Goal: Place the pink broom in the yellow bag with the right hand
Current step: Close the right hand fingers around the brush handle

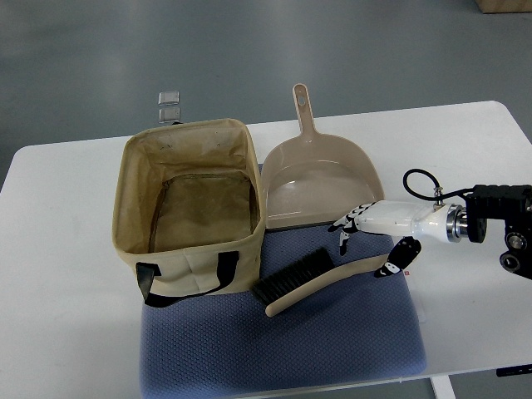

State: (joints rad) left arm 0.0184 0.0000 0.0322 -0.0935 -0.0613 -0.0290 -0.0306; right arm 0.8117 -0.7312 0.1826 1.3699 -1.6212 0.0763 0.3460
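A pinkish-beige hand broom (320, 281) with black bristles lies on a blue mat (283, 341), bristles to the left, handle end to the right. The yellowish fabric bag (193, 204) stands open to its left, with black handles. My right hand (370, 237) comes in from the right edge and hovers just above the broom's handle end, fingers spread, holding nothing. Its thumb (399, 256) is close to the handle tip. The left arm is out of view.
A pinkish-beige dustpan (320, 179) lies behind the broom, handle pointing away. A small clear clip (169, 108) sits behind the bag. The white table (465, 166) ends near the right and front edges.
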